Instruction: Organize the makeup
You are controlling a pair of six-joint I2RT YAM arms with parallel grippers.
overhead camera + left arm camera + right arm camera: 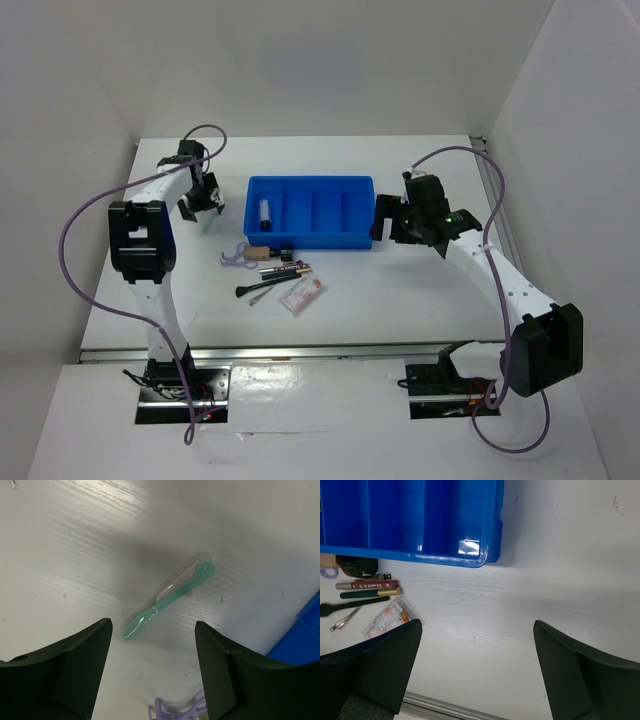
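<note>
A white worktop (400,300) carries a blue tray (320,241) near its middle. Clustered just in front of the tray's left end lie a lilac piece (236,257), tan stub (258,253), pencils (286,271), brush (262,287) and pinkish packet (303,294). A green tool (170,596) lies left of the tray.

Bare bench (400,300) lies open across the lower right of the top view; the blue tray (310,212) blocks the centre; the makeup cluster (275,275) crowds the strip just below the tray's left end; a green tool (170,595) lies under the left hand's (154,630) parted fingers.
</note>
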